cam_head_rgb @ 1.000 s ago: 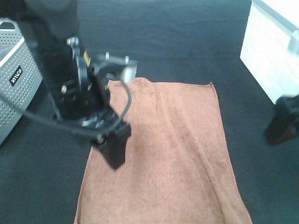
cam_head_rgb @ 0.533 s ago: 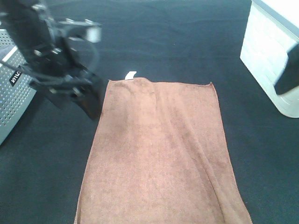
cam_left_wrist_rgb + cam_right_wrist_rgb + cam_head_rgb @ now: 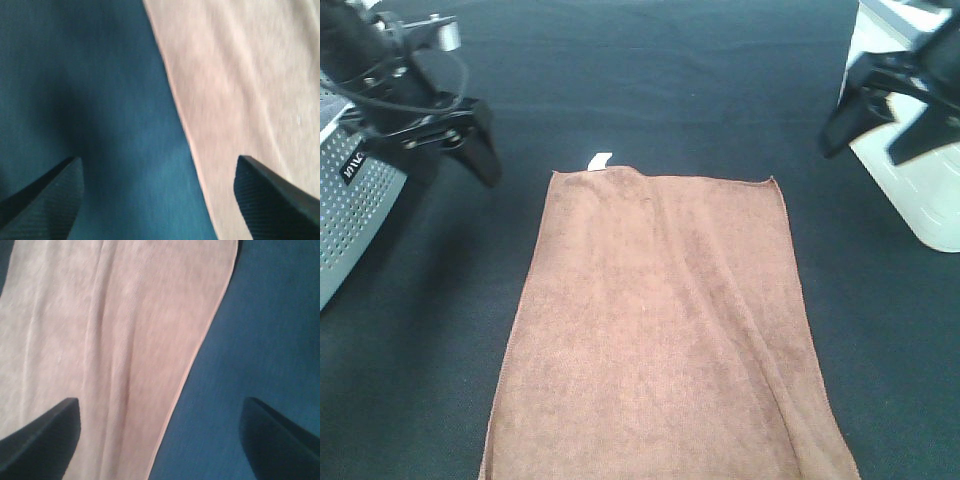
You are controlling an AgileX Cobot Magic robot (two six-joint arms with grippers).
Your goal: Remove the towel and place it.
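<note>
Towel [image 3: 660, 330] lies flat and spread out on the dark tabletop [image 3: 670, 90], running off the near edge of the overhead view. Only that view shows its small white tag [image 3: 601, 160] at the far left corner, a grey perforated case [image 3: 350, 215] at the left and a white bin [image 3: 920, 200] at the right. The case carries a dark label [image 3: 353, 165] with white letters too blurred to read. Each wrist view shows only a stitched long edge of the towel against the dark surface, seen between two spread fingers. The left gripper [image 3: 457, 168] and right gripper [image 3: 870, 140] both hang wide open and empty, raised beyond the towel's far corners, one to each side, touching nothing.
</note>
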